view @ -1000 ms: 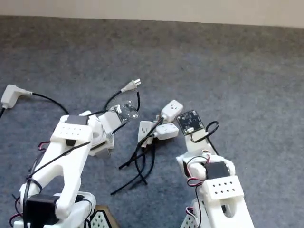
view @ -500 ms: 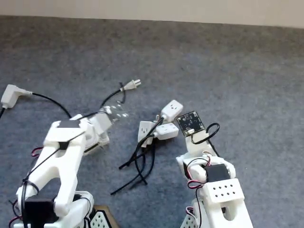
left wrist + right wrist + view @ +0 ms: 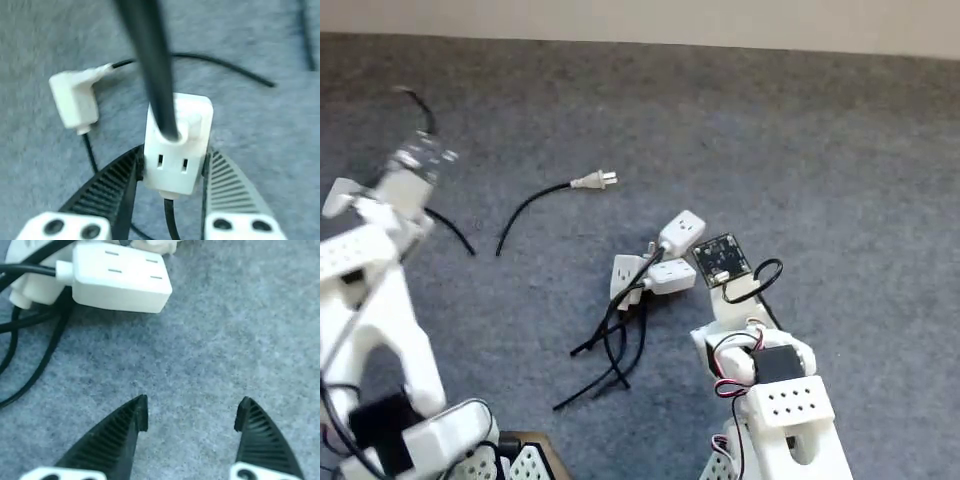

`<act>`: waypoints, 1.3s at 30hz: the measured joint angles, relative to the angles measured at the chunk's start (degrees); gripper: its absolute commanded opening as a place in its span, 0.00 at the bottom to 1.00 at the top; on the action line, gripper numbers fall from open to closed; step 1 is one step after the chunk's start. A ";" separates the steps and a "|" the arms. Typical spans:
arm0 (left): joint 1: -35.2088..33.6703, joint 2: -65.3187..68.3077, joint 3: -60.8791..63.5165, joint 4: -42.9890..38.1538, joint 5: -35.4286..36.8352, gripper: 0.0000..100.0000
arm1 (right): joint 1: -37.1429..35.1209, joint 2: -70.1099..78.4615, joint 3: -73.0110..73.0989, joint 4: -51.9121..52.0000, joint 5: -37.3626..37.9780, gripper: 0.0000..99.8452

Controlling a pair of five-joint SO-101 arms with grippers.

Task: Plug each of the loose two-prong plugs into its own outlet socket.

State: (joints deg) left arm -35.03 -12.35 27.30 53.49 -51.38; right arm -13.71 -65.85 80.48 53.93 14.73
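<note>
My left gripper (image 3: 172,160) is shut on a white outlet socket (image 3: 176,145), its two slots facing the camera, and a black cord (image 3: 150,65) crosses in front. A white angled plug (image 3: 75,102) lies on the carpet just beyond it. From above, this gripper (image 3: 415,165) is raised at the far left, near that plug (image 3: 340,197). A straight two-prong plug (image 3: 592,181) lies loose mid-carpet. Three more sockets (image 3: 665,262) cluster in the centre. My right gripper (image 3: 192,410) stands open over bare carpet, a short way from one socket (image 3: 120,282).
Tangled black cords (image 3: 612,345) trail from the socket cluster toward the front, beside the right arm (image 3: 765,385). Another cord (image 3: 525,212) runs left from the straight plug. The grey carpet (image 3: 820,150) stretches to a pale wall at the back.
My left arm has swung from beside the central sockets to the far left and risen. The straight plug's cord is now more fully in view. The right arm has not moved.
</note>
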 measured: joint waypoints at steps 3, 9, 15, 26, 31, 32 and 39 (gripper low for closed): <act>-3.96 10.11 -10.73 2.64 2.02 0.00 | 0.00 0.00 0.00 0.00 0.00 0.27; -8.00 35.43 -36.40 11.69 2.90 0.00 | 0.00 0.00 0.00 0.00 0.00 0.27; -7.91 54.68 -58.20 24.09 2.90 0.01 | 0.00 0.00 0.09 0.00 0.00 0.27; -7.65 60.57 -80.00 41.76 3.52 0.36 | 0.00 0.00 0.09 0.00 0.00 0.27; -7.65 60.57 -86.24 45.45 4.31 0.37 | 0.00 0.00 0.09 0.00 0.00 0.27; -7.65 60.57 -87.30 45.71 4.84 0.37 | 0.00 0.00 0.09 0.00 0.00 0.27; -6.07 60.57 -95.47 46.15 8.97 0.37 | 0.00 0.00 0.09 0.00 0.00 0.27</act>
State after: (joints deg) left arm -41.10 48.22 -68.18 99.65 -42.42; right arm -13.71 -65.85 80.57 53.93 14.73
